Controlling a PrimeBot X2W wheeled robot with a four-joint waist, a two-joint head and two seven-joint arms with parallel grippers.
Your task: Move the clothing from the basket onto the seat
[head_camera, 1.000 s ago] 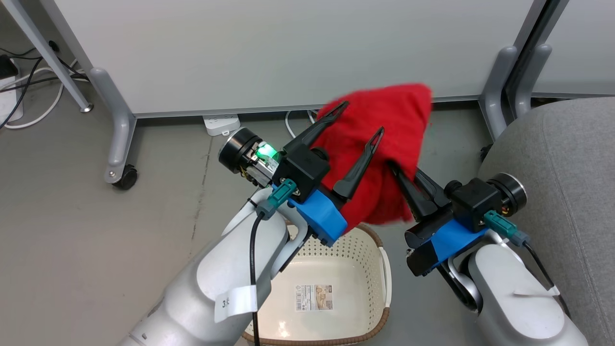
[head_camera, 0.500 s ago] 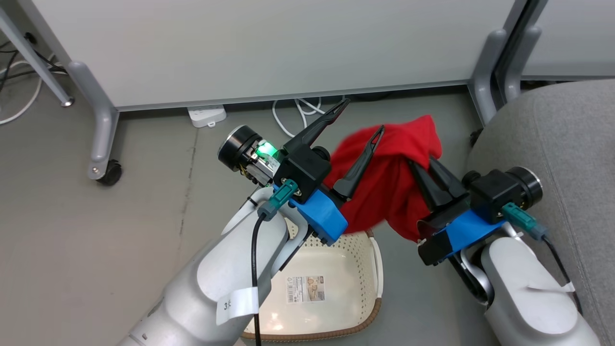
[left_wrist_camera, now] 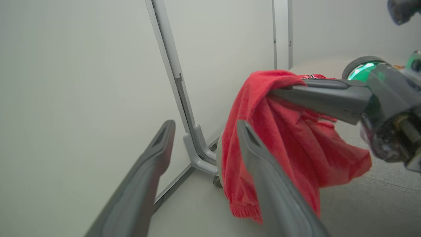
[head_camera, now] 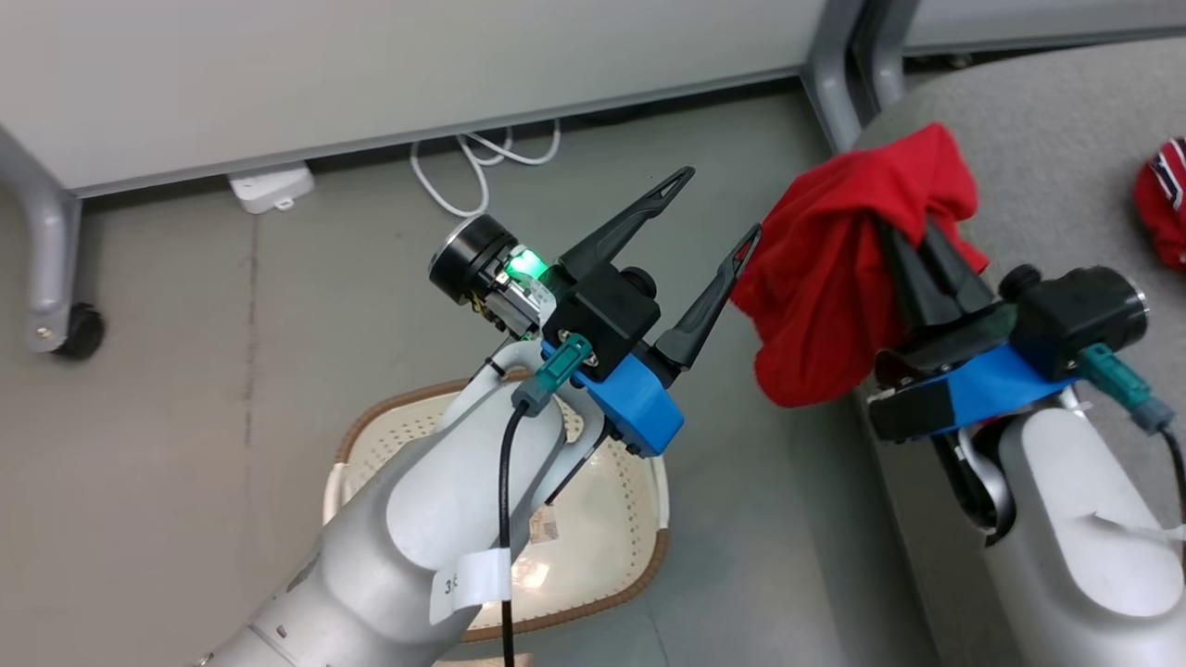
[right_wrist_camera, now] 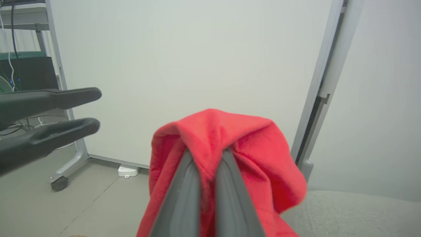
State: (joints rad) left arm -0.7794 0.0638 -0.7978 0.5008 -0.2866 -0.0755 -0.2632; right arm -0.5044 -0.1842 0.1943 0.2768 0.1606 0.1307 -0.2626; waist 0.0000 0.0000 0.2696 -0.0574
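Gripping plain red garment point(head_camera: 825, 278) at a bunched fold with right gripper point(head_camera: 903, 250), jaws fully closed (soft, light, limp: likely secure). Holding left gripper point(head_camera: 725, 201) wide apart, empty.

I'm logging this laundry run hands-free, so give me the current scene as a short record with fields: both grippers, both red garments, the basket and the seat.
seat: grey, to the robot's right
basket: on the floor, no clothing visible inside, partly hidden by the left arm
jersey: lying on the seat
plain red garment: in the air at the seat's edge, not set down
right gripper: shut on the plain red garment
left gripper: open, holding nothing
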